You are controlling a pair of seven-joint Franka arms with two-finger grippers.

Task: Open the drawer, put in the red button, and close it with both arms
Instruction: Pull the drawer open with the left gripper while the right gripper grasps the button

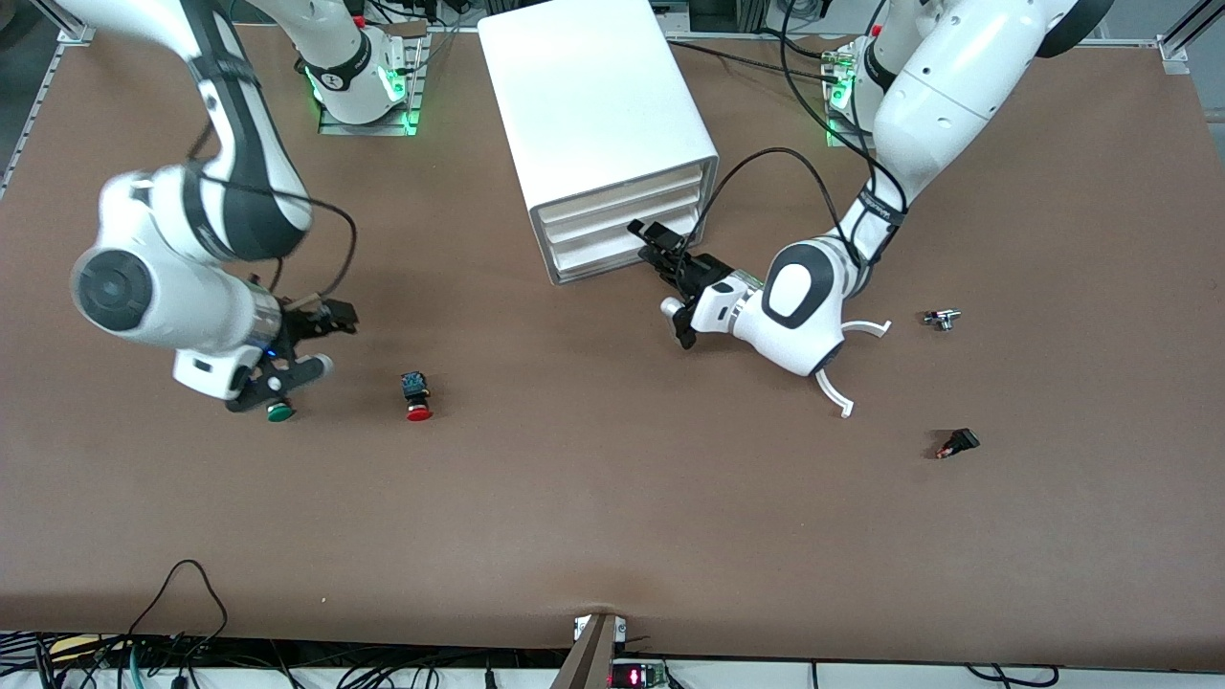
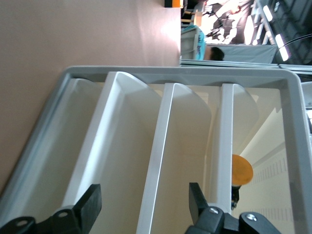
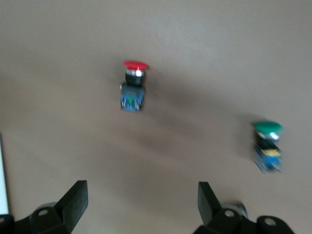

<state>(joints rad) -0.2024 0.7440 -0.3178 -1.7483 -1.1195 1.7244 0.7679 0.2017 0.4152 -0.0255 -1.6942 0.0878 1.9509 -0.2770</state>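
The white cabinet [image 1: 593,105] stands mid-table, its three drawers shut. The drawer [image 1: 622,198] is the uppermost; its front edge shows in the left wrist view [image 2: 223,146]. My left gripper [image 1: 643,242] is open and empty right in front of the drawer fronts, at the corner toward the left arm's end; in its wrist view [image 2: 144,204] the fingers straddle the middle drawer's edge. The red button [image 1: 417,398] lies on the table, cap toward the front camera, also in the right wrist view [image 3: 134,85]. My right gripper [image 1: 335,340] is open and empty above the table beside it [image 3: 141,200].
A green-capped button [image 1: 279,412] lies just under my right hand, also in the right wrist view [image 3: 267,146]. A small metal part [image 1: 943,319] and a small black part [image 1: 957,443] lie toward the left arm's end. Cables hang along the front table edge.
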